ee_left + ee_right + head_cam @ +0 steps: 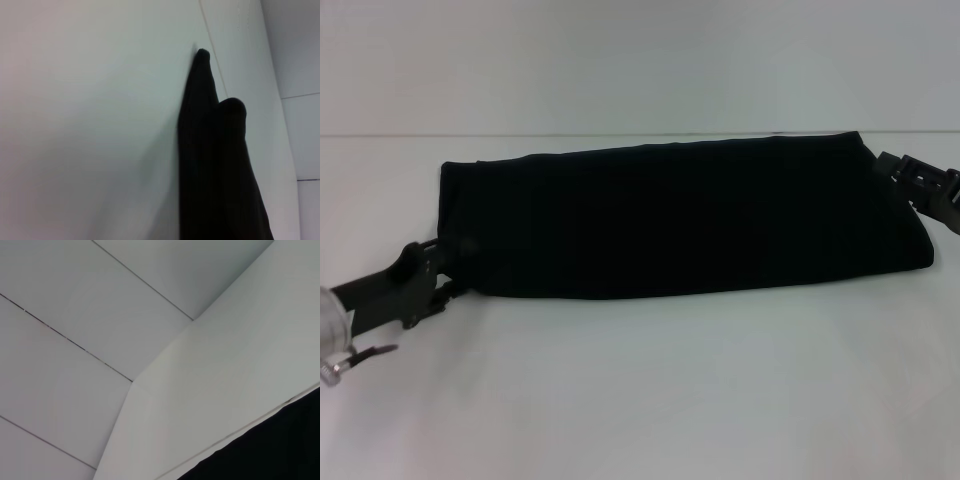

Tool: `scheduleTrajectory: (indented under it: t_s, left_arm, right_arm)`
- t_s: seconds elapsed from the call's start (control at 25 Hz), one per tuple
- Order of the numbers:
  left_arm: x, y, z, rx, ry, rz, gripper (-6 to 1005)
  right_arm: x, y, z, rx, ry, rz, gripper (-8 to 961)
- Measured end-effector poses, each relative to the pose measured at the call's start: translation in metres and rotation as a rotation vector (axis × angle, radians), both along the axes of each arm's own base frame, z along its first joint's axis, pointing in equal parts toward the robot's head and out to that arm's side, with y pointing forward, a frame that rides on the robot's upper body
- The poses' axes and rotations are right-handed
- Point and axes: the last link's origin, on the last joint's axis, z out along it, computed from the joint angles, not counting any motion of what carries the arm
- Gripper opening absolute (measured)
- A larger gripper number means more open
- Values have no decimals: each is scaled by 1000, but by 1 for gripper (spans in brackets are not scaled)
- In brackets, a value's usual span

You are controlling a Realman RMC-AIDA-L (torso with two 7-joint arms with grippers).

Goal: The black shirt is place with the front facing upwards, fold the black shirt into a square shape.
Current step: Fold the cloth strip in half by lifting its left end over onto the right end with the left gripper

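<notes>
The black shirt [680,215] lies on the white table as a long folded band, running from left to right with its right end a little farther back. No lettering or label shows on it. My left gripper [455,262] sits at the band's near left corner, black against the black cloth. At the far right corner is my right gripper [895,170], touching the shirt's edge. The left wrist view shows a dark fold of the shirt [215,175] lying along the table. A corner of the shirt [280,450] fills the edge of the right wrist view.
The white table [670,400] stretches wide in front of the shirt, and its back edge [620,135] runs just behind the cloth. A pale panelled wall [100,315] rises beyond the table.
</notes>
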Motion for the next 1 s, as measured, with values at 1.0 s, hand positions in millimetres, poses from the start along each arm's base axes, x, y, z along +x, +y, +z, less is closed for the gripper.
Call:
scheduleTrajectory:
  t_s: [1.0]
  left_arm:
    - [19,25,1,9,93,-97,295]
  right_arm:
    - [3,-2,1,7,24,-15,730]
